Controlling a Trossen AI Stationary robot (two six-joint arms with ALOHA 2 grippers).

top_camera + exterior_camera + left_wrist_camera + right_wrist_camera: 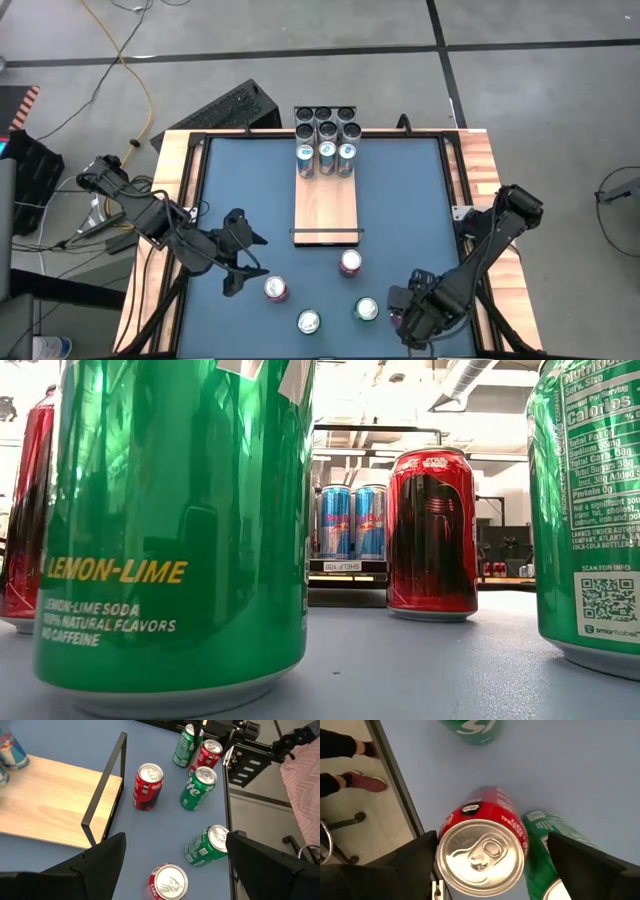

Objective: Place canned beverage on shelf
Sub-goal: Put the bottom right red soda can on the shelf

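Note:
The shelf (326,205) is a pale wood plank lying flat in the middle of the blue table, with blue cans (326,155) standing on its far end. Several red and green cans stand on the table near its front edge. My right gripper (405,312) points down at the near right, open. Its fingers stand on either side of an upright red can (481,855) without plainly touching it. A green can (545,842) stands right beside that red can. My left gripper (243,268) hovers open at the near left, above the table, with nothing between its fingers (102,862).
A red can (350,263) stands just before the shelf's near wire rail (102,785). Another red can (276,289) and a green one (309,322) lie close to my left gripper. Dark-topped cans (326,122) stand in the back rows of the block on the shelf's far end.

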